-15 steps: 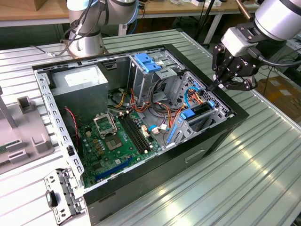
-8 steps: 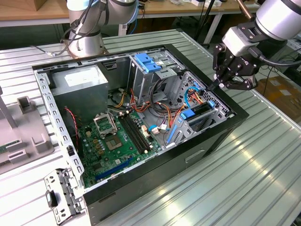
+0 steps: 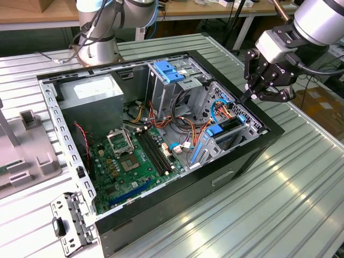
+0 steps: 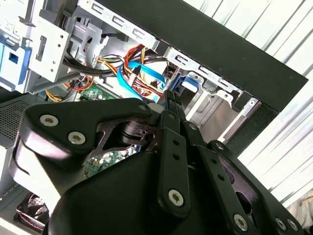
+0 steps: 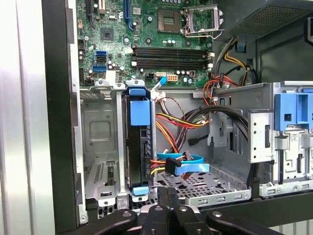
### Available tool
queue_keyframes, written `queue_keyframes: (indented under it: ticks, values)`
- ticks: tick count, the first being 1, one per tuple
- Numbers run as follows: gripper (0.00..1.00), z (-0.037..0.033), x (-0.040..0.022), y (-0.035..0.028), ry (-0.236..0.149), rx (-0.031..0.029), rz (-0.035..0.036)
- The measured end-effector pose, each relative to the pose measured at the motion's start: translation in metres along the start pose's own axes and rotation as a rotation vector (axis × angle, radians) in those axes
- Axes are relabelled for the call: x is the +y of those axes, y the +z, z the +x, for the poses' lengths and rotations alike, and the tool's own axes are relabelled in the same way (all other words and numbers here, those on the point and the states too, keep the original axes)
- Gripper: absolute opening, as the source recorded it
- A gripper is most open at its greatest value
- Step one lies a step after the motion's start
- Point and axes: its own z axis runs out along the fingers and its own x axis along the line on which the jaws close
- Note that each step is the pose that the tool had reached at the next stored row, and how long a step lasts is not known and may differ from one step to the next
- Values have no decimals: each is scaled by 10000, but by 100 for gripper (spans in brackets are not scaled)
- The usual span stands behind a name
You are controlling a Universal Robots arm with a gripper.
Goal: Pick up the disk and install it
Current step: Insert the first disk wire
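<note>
Fingers (image 5: 168, 198) are seen pressed together, nothing gripped between them; the gripper (image 3: 248, 97) is held above the far corner of the open computer case (image 3: 258, 156), at the exterior view's right. Directly beneath the tips, the disk (image 5: 138, 147) is seated on edge in the metal drive cage (image 5: 100, 142), blue rails showing. Motherboard (image 5: 146, 29) is recorded beyond; power supply (image 3: 88, 97) at the exterior view's left.

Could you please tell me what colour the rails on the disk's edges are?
Blue, clearest in the first wrist view, on the disk standing in its bay.
</note>
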Motion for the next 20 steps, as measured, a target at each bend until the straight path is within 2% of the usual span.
queue_keyframes:
  ticks: [7, 20]
  values:
    - [11, -1, -24, -1, 4, -53, -10]
    - [11, -5, -88, -5, 14, -231, -38]
